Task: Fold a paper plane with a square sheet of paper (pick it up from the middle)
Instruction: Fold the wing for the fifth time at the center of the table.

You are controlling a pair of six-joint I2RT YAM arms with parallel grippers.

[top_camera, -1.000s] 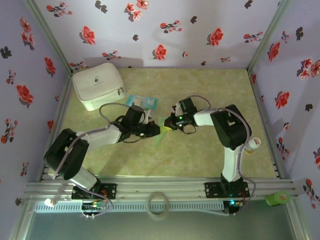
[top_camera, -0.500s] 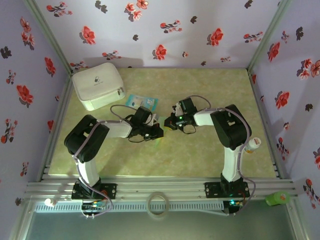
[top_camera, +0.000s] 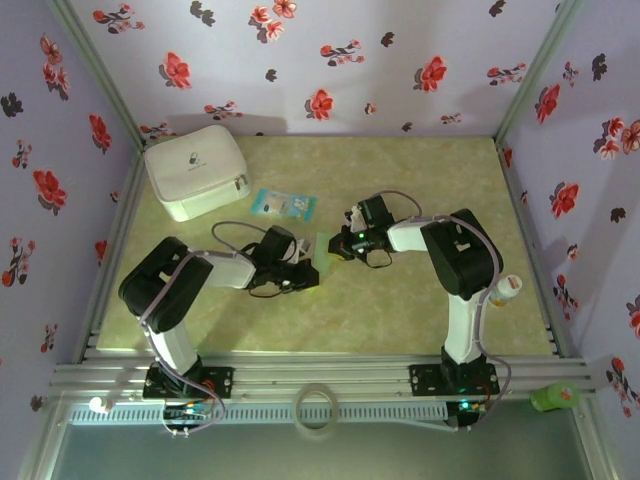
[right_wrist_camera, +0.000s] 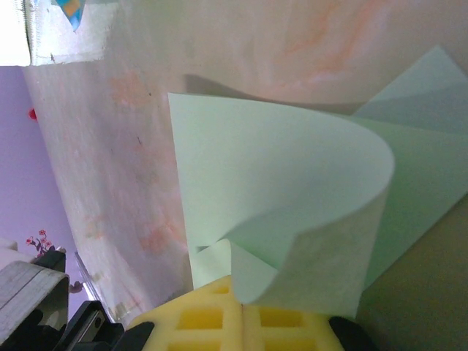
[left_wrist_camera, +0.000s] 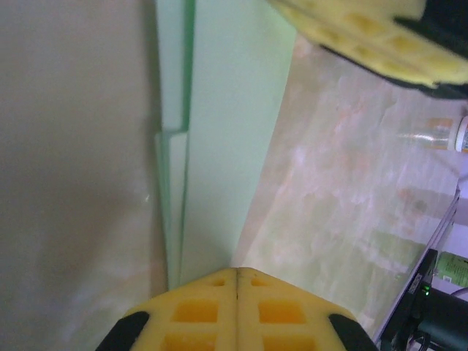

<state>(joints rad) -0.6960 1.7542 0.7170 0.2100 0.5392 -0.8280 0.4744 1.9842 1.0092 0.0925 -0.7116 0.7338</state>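
Two pinches on one half-folded sheet of paper, mid-frame in the top view: left gripper squeezed together on its narrow end, right gripper clamped on the curled-over flap, probably holding it taut for the next crease

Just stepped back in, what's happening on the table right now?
Both arms meet at mid-table on the pale green sheet of paper, already folded into layers. The left gripper is shut, pinching one end of the folded strip. The right gripper is shut on the other end, where a flap curls up. The white pouch and blue-and-white packet lie apart, farther back.
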